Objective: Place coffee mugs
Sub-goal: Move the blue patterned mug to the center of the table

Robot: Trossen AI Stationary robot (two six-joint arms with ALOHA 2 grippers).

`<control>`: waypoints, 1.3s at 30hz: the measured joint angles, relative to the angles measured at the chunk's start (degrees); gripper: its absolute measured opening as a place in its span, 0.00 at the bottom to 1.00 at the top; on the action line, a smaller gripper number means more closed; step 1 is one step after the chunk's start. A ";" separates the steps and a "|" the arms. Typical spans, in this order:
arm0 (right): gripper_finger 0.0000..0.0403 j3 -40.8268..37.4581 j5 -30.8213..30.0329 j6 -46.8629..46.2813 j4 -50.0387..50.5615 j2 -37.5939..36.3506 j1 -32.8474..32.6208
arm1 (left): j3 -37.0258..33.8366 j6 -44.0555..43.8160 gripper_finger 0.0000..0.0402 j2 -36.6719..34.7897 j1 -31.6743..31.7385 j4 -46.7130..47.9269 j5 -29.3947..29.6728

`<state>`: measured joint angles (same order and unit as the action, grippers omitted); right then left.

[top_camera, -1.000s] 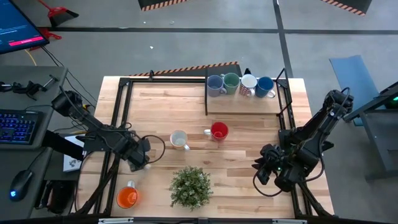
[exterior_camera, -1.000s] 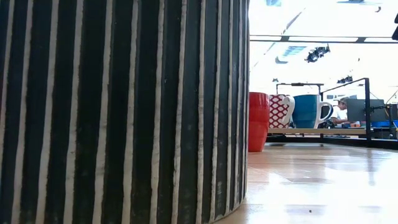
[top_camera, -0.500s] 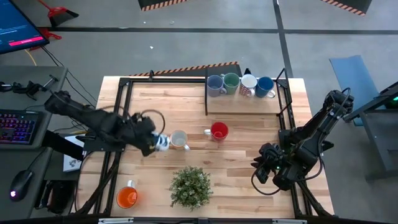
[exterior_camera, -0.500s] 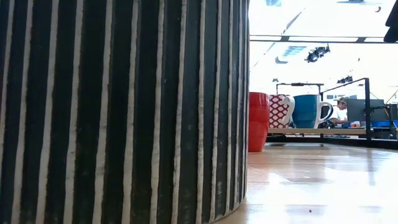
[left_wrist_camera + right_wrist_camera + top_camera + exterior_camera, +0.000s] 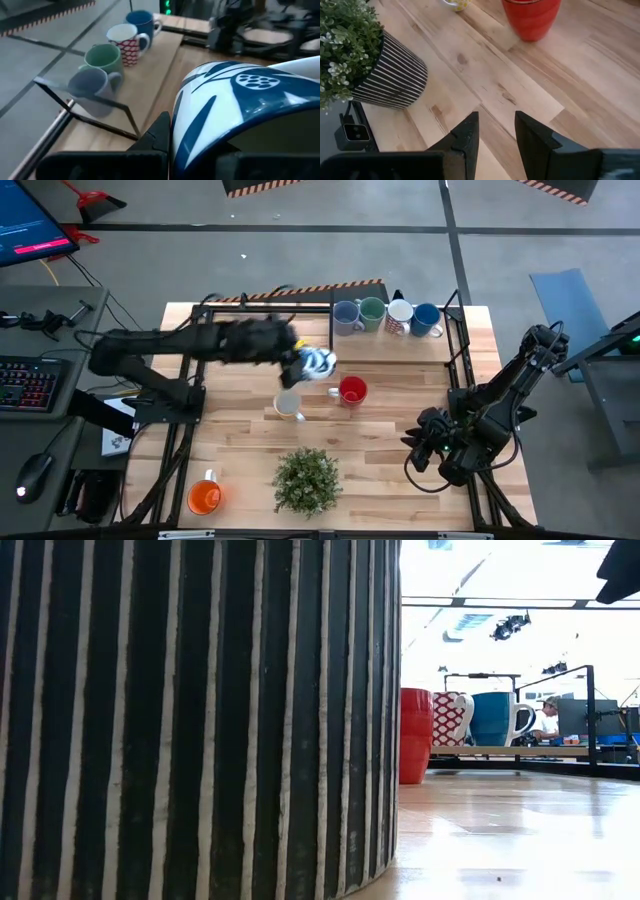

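My left gripper [image 5: 303, 359] is shut on a white mug with blue markings [image 5: 319, 363], held in the air over the table's middle, just left of the raised wooden board [image 5: 400, 346]. On that board stand a lavender mug [image 5: 347, 317], a green mug [image 5: 371, 313], a red-patterned white mug [image 5: 399, 317] and a blue mug [image 5: 427, 319]. A red mug [image 5: 352, 391] and a cream mug [image 5: 288, 405] stand on the table, and an orange mug [image 5: 204, 497] stands at the near left. My right gripper [image 5: 495, 132] hangs open over the near right. My left gripper holds the white and blue mug [image 5: 240, 115] lifted clear of the table. One dark finger [image 5: 161, 134] lies against the mug's outer wall [image 5: 181, 131]. The mug itself hides the other finger, so the kind of hold does not show.
A leafy plant in a striped pot [image 5: 306, 480] stands at the near middle and fills the left of the low view [image 5: 200, 720]. A black frame [image 5: 200, 340] runs along the table's left and far sides. Bare wood lies between the red mug and my right gripper.
My left gripper has risen from low over the table's left side and swung toward the far edge and the right, carrying the white and blue mug past the cream mug toward the raised board. It has also tipped up, from pointing steeply down toward level.
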<state>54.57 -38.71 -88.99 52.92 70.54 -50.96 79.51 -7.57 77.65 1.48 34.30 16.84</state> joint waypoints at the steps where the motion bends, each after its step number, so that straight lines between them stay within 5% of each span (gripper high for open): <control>1: 0.26 0.00 0.27 -0.06 -0.08 0.00 0.00 | 1.58 0.74 0.02 2.30 1.50 0.02 -1.47; 14: 0.26 0.00 9.37 -6.89 -1.02 0.00 -0.57 | 25.51 11.19 0.02 28.94 6.35 1.62 -15.27; 18: 0.26 0.00 16.54 -12.30 -2.23 0.00 -0.57 | 30.56 11.42 0.02 34.45 6.07 5.14 -18.76; 28: 0.26 0.00 35.50 -33.90 8.42 0.00 -1.96 | 31.54 13.39 0.02 39.60 -0.68 12.64 -21.68; 39: 0.26 -0.02 34.48 -38.34 11.01 0.00 -0.32 | 31.54 14.05 0.02 46.55 -6.65 18.06 -21.47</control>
<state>54.54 -4.23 -127.34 63.93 70.54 -51.28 111.04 6.48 124.20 -5.18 52.36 -4.63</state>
